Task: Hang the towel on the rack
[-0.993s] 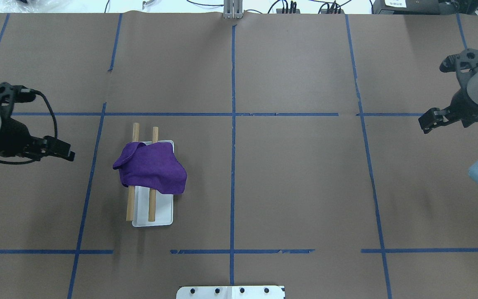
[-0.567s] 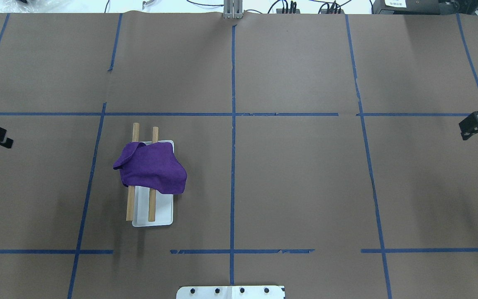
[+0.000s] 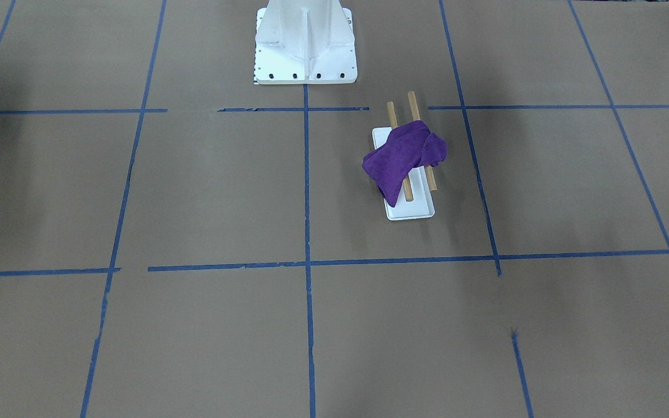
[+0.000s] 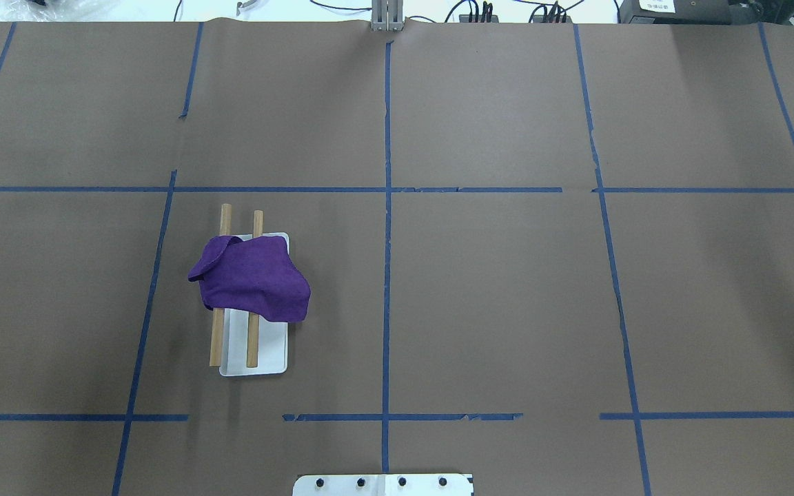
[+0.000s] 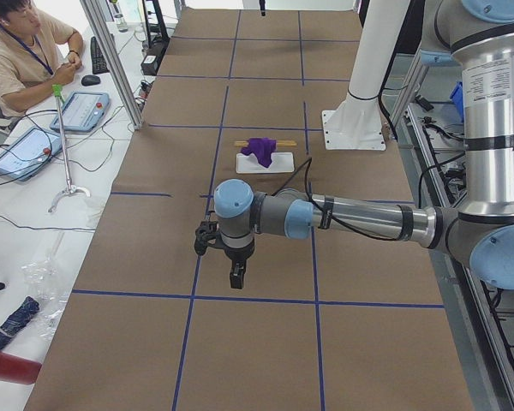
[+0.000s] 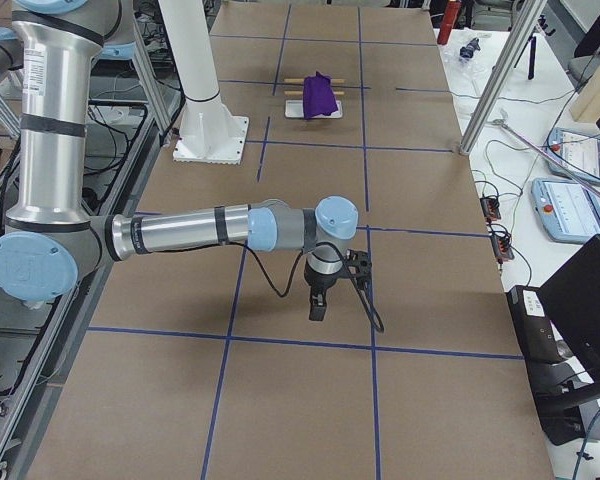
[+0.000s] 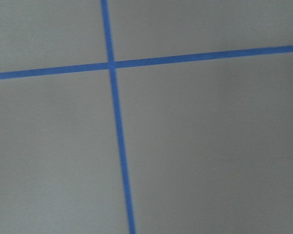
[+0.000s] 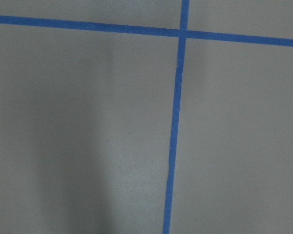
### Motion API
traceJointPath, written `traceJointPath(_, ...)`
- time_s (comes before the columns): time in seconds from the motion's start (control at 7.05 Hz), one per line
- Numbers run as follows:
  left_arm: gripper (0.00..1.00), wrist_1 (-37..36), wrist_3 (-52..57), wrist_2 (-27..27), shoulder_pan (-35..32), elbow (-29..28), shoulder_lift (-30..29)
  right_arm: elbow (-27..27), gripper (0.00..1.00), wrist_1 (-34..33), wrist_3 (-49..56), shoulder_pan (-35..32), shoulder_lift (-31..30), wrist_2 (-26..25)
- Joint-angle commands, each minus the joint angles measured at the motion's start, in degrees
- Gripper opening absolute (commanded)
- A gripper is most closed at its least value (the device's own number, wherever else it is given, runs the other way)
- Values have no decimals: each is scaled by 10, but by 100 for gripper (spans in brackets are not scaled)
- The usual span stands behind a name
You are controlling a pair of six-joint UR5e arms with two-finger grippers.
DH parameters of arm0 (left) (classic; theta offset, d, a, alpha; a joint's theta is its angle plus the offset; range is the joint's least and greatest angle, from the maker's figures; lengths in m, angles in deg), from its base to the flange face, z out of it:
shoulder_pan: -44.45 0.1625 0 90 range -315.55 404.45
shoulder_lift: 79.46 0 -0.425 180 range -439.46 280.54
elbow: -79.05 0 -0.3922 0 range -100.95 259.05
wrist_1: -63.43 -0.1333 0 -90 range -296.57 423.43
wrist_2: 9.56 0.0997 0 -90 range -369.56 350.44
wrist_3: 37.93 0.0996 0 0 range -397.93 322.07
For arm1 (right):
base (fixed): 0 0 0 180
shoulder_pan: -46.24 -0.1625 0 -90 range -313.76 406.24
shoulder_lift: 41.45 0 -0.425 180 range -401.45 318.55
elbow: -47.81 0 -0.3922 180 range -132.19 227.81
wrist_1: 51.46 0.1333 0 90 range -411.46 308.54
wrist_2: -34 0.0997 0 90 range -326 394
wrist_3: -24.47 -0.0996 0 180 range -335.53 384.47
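Left gripper [image 5: 237, 278] and right gripper [image 6: 318, 308] gone from the overhead view since a second ago; towel [image 4: 251, 277] unmoved.
Towel: purple, bunched, draped over both dowels [image 4: 253, 341] of rack [image 4: 273, 348], about mid-length, one fold sagging off the side. Rack: left half of worktop [image 4: 507, 296]. Grippers: over bare worktop, well apart from rack; jaws open or closed, cannot tell. Step: hanging judged done, retreat in hand. Next: park arms clear; towel needs no touch.
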Motion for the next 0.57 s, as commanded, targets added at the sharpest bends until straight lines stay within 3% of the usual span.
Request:
traceJointPath(0.0, 100, -12, 21, -1, -26, 0, 5, 1, 100, 0, 20, -18, -5, 4)
traceJointPath(0.43, 100, -7, 22, -1, -26, 20, -1, 1, 100, 1, 19, -18, -2, 4)
